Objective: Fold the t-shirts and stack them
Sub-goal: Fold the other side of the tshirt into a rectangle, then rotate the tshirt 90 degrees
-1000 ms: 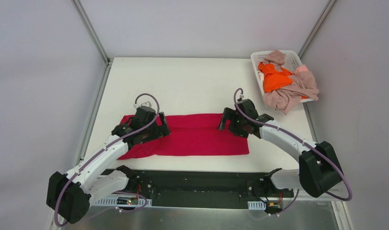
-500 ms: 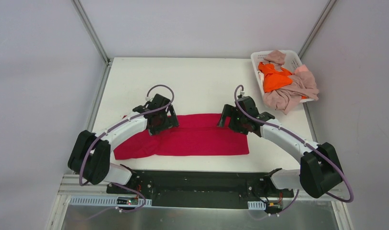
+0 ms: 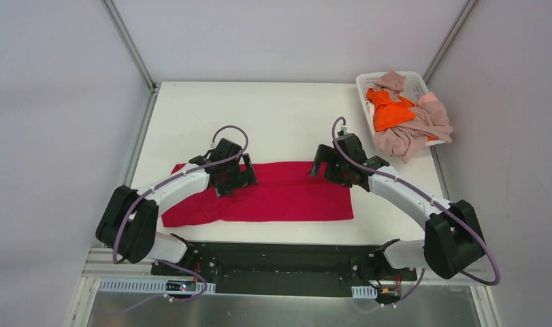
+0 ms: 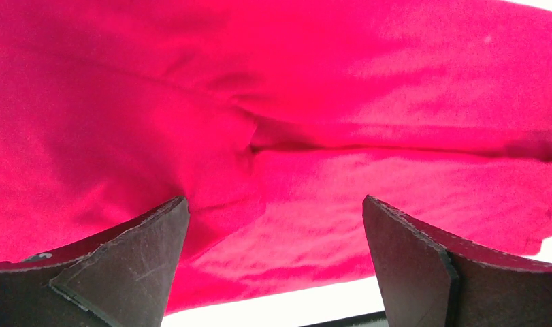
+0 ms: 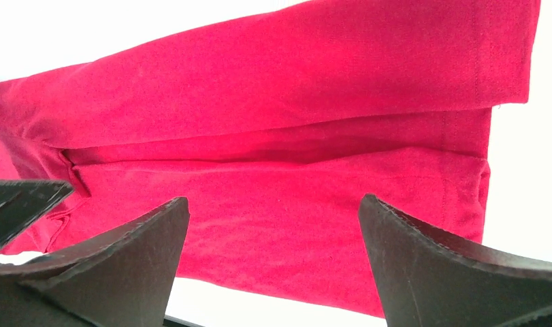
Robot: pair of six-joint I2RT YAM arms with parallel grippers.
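A matte white table [image 3: 273, 116] stands between pale grey walls with metal corner posts. On its near half lies the crimson t-shirt [image 3: 290, 199], folded lengthwise into a long flat band running left to right. Its right end is cut square and shows a stitched hem. Its left end is rounder and rumpled. A fold edge runs along the band, throwing a thin dark line of shadow, and the knit looks soft, dull and unprinted.

The left gripper [image 4: 273, 200] is over the left part of the band, near a small pucker in the cloth. Its two dark wedge-shaped fingers are spread wide with nothing between them. The right gripper [image 5: 273, 199] is over the right part, fingers equally wide apart and empty.

At the far right corner a white plastic basket [image 3: 414, 80] holds a crumpled orange t-shirt [image 3: 388, 114] and limp pink-beige t-shirts [image 3: 412, 133], which spill over its near rim toward the table.
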